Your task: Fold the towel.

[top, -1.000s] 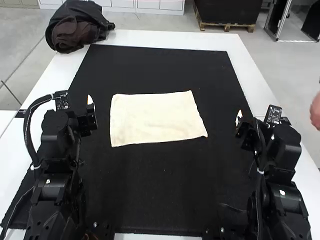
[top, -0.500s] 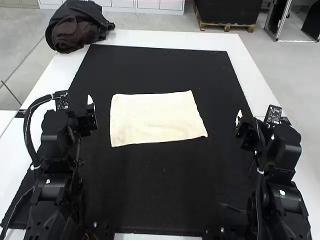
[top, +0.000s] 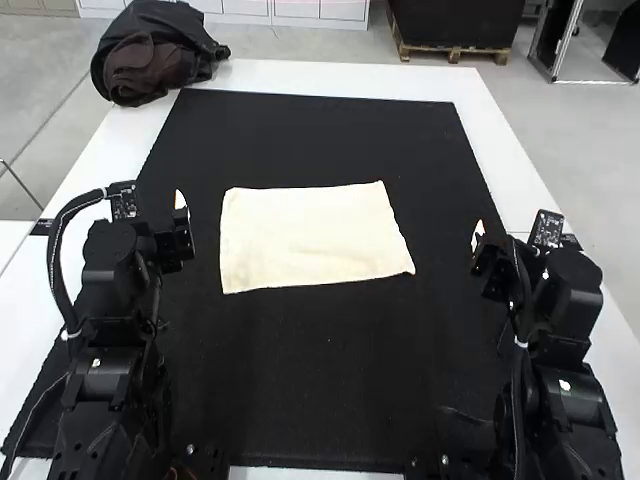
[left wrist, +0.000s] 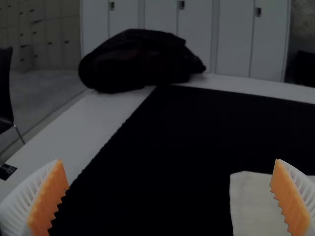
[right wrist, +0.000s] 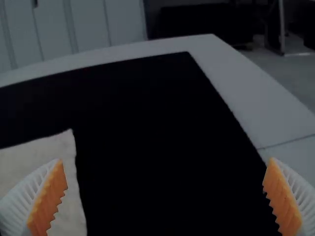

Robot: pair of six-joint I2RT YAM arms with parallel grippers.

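Holds left gripper (left wrist: 169, 161) and right gripper (right wrist: 166, 159) spread wide and empty, at left and right of the high view. Shows no shift over the last second, so brings folding no further. Leaves the towel (top: 312, 237) flat near centre: cream, soft-looking, near-rectangular, on a matte black mat (top: 310, 380).

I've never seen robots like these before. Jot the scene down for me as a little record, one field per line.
Towel: cream, lying flat
Under it: black mat on a white table
Left gripper: open, left of the towel
Right gripper: open, right of the towel
Holding the towel: neither gripper
Far left table corner: dark bundled fabric
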